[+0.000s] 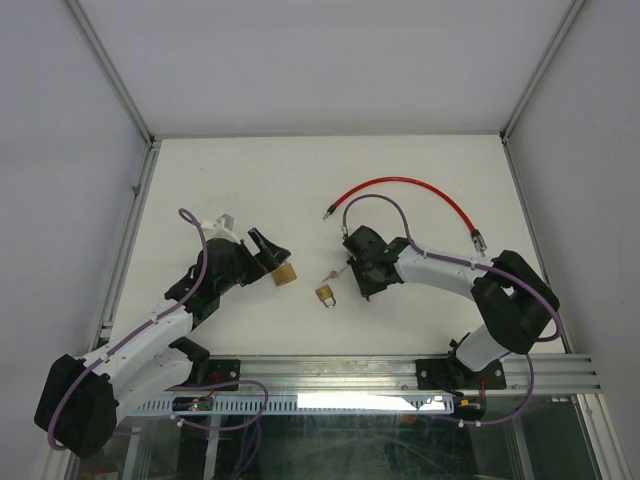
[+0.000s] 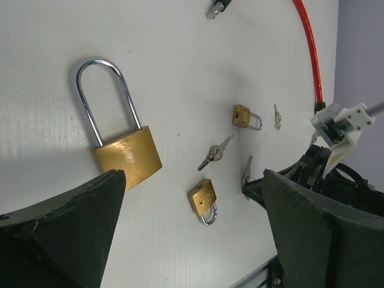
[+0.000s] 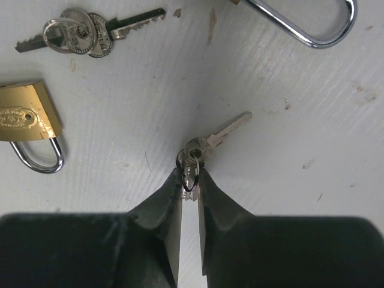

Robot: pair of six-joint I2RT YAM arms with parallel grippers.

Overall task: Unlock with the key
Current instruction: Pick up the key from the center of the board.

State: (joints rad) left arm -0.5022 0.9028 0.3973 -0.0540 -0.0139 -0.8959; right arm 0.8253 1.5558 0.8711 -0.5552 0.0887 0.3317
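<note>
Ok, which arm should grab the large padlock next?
Left. The left gripper is open and sits right at the large brass padlock. The right gripper is busy further over, its fingers pinched on the ring of the small key.

Key (image 3: pixel 219 133) near small padlock (image 3: pixel 27 120)

Three brass padlocks: big padlock (image 2: pixel 129 156), small padlock (image 2: pixel 202 201), another padlock (image 2: pixel 243 116) at its one o'clock. Four key lots: key pair (image 2: pixel 215 153), single key (image 3: pixel 231 128), two far ones (image 2: pixel 277 116). One cable (image 2: pixel 309 54).
</note>
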